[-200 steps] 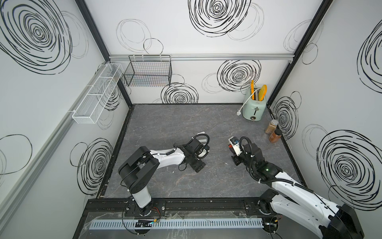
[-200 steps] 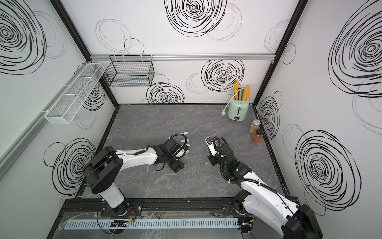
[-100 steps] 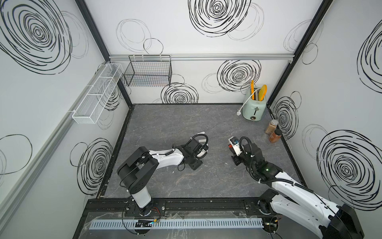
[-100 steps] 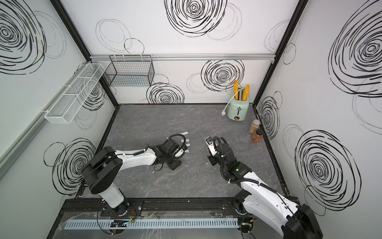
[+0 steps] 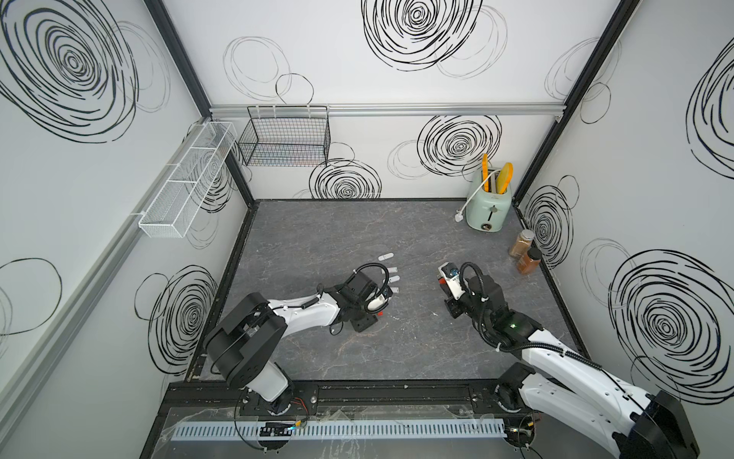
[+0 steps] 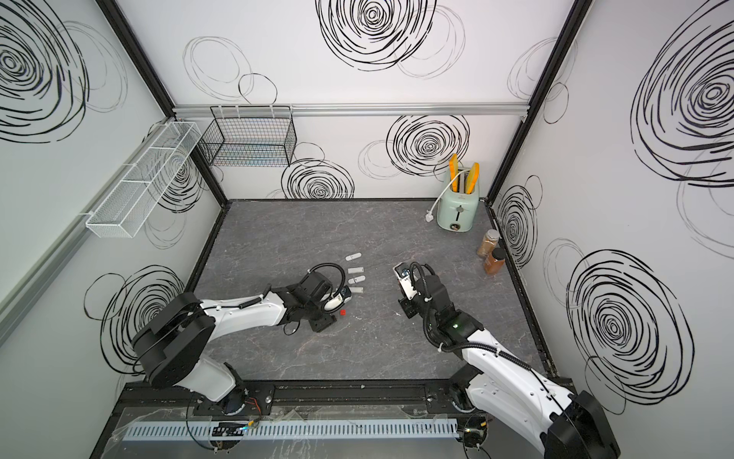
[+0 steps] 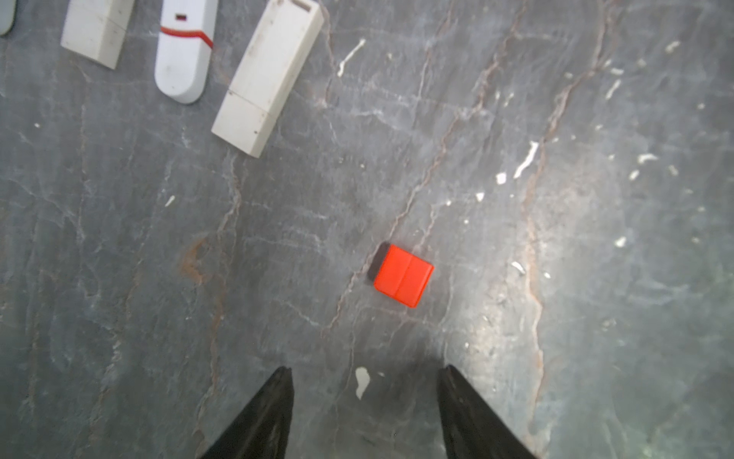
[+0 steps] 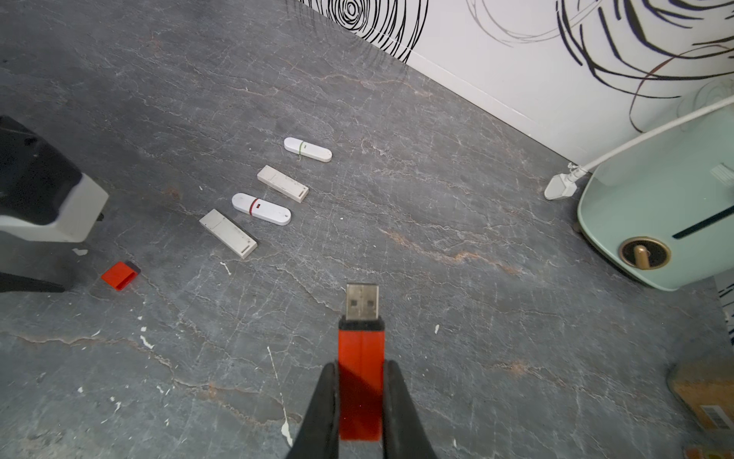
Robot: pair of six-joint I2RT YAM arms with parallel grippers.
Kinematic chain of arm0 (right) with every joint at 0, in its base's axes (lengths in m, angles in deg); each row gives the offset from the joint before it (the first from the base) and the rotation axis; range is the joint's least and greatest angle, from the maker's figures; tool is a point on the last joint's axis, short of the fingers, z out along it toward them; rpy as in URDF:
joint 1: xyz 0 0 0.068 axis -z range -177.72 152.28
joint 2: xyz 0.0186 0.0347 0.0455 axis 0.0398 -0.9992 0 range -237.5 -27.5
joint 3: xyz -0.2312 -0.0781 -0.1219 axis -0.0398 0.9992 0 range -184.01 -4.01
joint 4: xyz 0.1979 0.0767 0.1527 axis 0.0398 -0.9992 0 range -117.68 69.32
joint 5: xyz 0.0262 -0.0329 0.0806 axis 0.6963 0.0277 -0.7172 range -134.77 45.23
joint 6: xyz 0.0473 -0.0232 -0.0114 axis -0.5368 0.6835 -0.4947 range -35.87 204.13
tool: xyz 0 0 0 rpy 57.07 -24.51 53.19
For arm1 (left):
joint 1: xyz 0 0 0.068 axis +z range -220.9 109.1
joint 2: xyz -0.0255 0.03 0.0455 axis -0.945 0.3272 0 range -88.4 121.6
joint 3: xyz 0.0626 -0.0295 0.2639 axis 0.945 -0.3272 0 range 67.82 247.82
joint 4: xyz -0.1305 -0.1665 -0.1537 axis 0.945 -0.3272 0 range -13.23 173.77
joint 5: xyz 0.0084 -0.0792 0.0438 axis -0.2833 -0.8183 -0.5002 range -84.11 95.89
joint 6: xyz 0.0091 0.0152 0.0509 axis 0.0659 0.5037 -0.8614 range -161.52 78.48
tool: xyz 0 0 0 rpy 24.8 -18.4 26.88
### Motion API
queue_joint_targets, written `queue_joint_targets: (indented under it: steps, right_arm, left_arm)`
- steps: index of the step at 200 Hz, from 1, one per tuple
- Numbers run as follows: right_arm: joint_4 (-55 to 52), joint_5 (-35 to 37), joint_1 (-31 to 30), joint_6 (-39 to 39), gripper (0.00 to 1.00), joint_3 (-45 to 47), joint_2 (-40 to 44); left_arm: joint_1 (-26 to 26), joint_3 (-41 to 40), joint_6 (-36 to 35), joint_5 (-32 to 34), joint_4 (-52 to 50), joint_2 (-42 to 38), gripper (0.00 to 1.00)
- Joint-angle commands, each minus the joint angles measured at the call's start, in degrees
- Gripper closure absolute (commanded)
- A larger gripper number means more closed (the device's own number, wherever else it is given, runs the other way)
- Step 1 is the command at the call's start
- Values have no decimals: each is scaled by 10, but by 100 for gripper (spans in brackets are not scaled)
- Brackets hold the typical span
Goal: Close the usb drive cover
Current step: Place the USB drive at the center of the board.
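Observation:
The usb drive (image 8: 360, 349) is red with a bare metal plug (image 8: 361, 302), and my right gripper (image 8: 360, 367) is shut on its body, holding it above the table. Its cover, a small red cap (image 7: 403, 275), lies loose on the grey table, and shows in both top views (image 5: 380, 313) (image 6: 342, 313) and in the right wrist view (image 8: 119, 275). My left gripper (image 7: 365, 371) hovers just short of the cap, open, with nothing between its fingers. The cap lies a little beyond its fingertips and touches neither.
Several white capped usb drives (image 8: 260, 208) lie in a row just past the cap (image 5: 391, 280). A mint toaster (image 5: 488, 206) with its plug (image 5: 460, 217) stands at the back right. Two spice jars (image 5: 524, 252) stand by the right wall. Wire baskets (image 5: 284, 139) hang on the walls.
My left gripper has drawn back slightly toward the left and front, and its jaws have narrowed while staying open. The right arm with the drive has not moved.

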Motion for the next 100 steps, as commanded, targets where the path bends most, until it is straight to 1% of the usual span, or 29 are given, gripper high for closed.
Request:
queue_joint_targets:
  steps: [1,20,47,73,100]
  right_arm:
    - [0,-26,2,-14,100,4,-20]
    - [-29,-50,2,-6,100,-17,-66]
    - [-61,-73,5,15,100,-48,-134]
    - [-101,-94,21,36,99,-86,-181]
    - [-137,-111,33,48,97,-124,-239]
  left_arm:
    - [2,-6,-32,-7,16,-12,35]
    - [8,-6,-16,-20,15,-25,33]
    - [37,4,16,-53,7,-43,32]
    - [83,14,57,-84,7,-69,31]
    - [138,21,100,-112,20,-91,28]
